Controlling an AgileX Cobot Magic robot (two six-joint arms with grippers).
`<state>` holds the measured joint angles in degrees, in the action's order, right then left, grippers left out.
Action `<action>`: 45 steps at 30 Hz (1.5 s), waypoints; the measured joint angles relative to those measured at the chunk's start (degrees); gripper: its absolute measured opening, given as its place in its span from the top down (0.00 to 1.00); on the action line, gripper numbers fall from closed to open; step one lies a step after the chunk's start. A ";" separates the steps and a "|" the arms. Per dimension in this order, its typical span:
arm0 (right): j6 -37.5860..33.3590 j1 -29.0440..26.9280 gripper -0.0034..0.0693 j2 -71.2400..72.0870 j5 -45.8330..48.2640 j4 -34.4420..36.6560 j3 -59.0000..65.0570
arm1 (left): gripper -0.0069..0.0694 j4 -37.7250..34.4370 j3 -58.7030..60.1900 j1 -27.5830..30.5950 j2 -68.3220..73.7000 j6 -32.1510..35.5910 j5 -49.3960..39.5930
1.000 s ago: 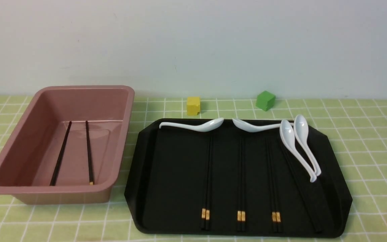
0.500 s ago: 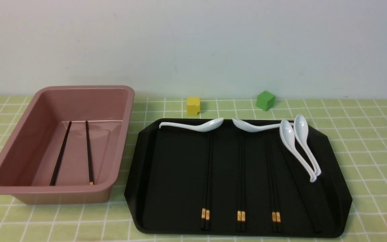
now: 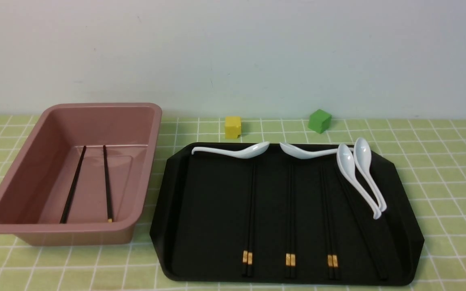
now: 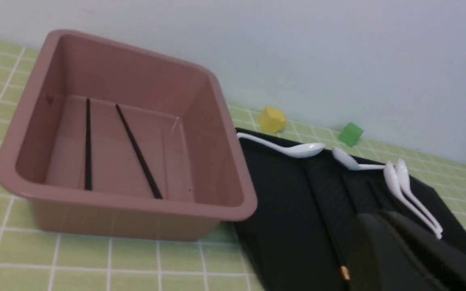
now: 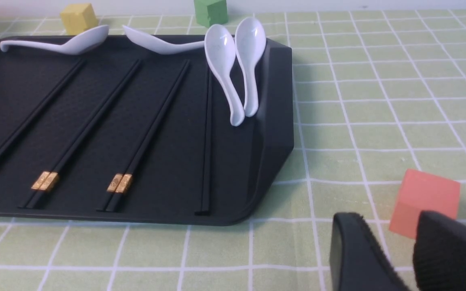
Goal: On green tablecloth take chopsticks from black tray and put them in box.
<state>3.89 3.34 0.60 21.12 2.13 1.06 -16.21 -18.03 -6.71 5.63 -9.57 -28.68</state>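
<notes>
Currently the box (image 3: 75,173) sits on the left of the desk on the green tablecloth (image 3: 439,169), with two loose chopsticks lying apart on its floor, running front to back. Just beside it on the right lies the black tray (image 3: 176,226), which carries three tidy pairs of chopsticks (image 3: 289,218) side by side, gold bands at the near end, and further right another black pair, angled and partly under two white spoons (image 3: 362,173). Two more spoons rest along the tray's far rim. Beyond the tray stand a yellow cube (image 3: 233,127) and a green cube (image 3: 319,120); an orange cube (image 5: 424,201) sits near the tray's near right corner.

The left end effector (image 4: 395,254) hangs in front of the box, at the near left, holding nothing; its fingers seem close together, though I cannot tell for sure. The right end effector (image 5: 395,250) hovers beside the orange cube, empty, with a narrow gap between its fingers.
</notes>
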 joint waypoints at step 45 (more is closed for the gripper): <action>0.00 0.00 0.62 0.00 0.00 0.00 0.00 | 0.87 12.73 19.71 0.00 -6.31 -5.45 7.05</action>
<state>3.89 3.34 0.60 21.12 2.13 1.06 -3.49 1.68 -6.71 -0.67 -15.02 -21.63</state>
